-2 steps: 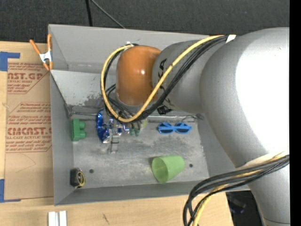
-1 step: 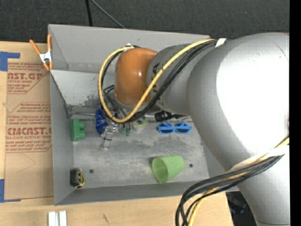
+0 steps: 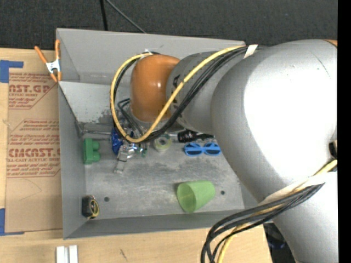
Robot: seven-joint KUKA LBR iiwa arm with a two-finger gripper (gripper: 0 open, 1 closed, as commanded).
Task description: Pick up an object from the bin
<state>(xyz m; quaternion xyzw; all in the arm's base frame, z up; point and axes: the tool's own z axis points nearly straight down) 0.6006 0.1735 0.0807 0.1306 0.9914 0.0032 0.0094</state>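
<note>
So far, we judge the pick as not yet made. The gripper (image 3: 123,156) sits low in the left middle of the bin (image 3: 151,175), under the arm's orange cover (image 3: 148,89) and its loop of yellow cable. We cannot tell whether it is open or closed, because the wrist and cables hide much of it, and we see nothing gripped in it.

The nearest things are a green block (image 3: 90,151) just to its left, apart from it, and a small pale round thing (image 3: 162,143) just to its right. Further right lies a blue piece with two loops (image 3: 201,148). A green cup (image 3: 194,195) lies on its side toward the lower middle of the frame, well apart from the gripper. A small black and yellow thing (image 3: 90,206) rests in the lower left corner of the bin.

All of these rest on the bin floor. As we read it, the closing on one thing and the lift out of the bin are still to do. We cannot say for certain which thing will be taken, though the green block and the pale round thing lie closest.
</note>
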